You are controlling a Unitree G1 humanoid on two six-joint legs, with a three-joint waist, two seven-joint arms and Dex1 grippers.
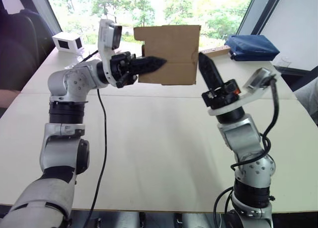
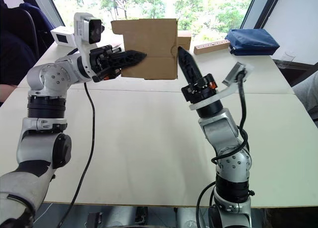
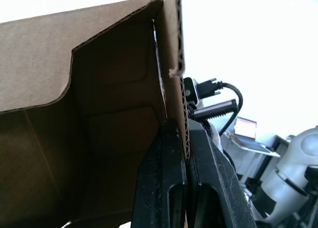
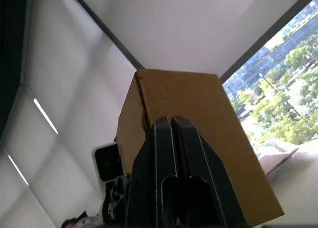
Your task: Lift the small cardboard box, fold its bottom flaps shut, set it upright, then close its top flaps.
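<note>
Both arms are built of silver-grey rounded segments joined by black rings. The left gripper and right gripper each end in two long, tapered black fingers. A white camera block sits on each wrist, and black cables loop loosely along both arms.

Left gripper: raised, pointing right, fingers pinched on a cardboard wall.
Right gripper: raised, pointing up, fingers together.
</note>
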